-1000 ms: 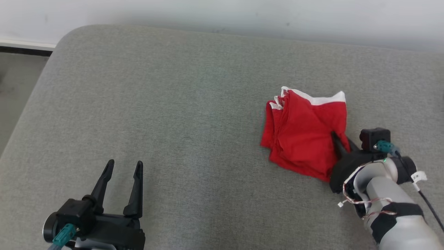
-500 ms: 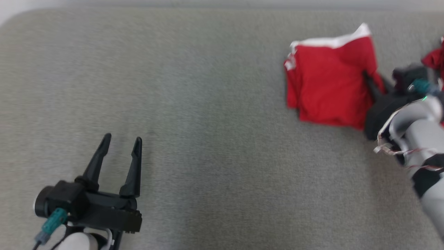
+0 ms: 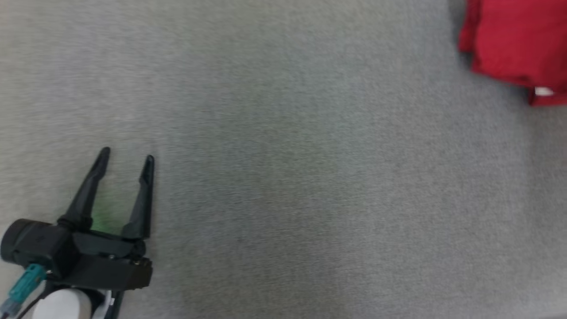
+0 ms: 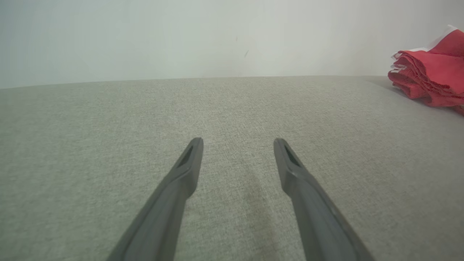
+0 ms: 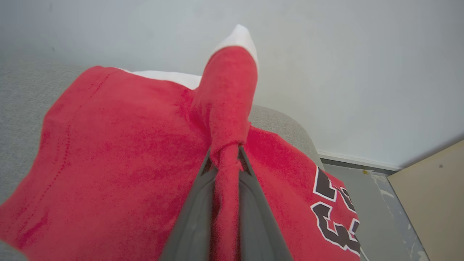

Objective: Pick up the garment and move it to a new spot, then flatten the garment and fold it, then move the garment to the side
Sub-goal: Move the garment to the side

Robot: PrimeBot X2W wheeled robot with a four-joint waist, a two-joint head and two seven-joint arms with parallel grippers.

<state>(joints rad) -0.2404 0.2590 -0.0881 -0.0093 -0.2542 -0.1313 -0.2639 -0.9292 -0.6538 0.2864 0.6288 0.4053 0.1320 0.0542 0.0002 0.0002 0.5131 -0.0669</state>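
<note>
Grey cushion: garment at 2 o'clock is being pinched on one fold by right gripper. Left gripper, spread, is being held at 8 o'clock. Lifting clear is being advised.

The left gripper holds its two long dark grey fingers spread well apart above a grey-green woven fabric cushion, with nothing between them. At the far right edge, a folded red cloth garment with white trim lies on the cushion, well apart from the fingers. A plain pale wall rises behind.
</note>
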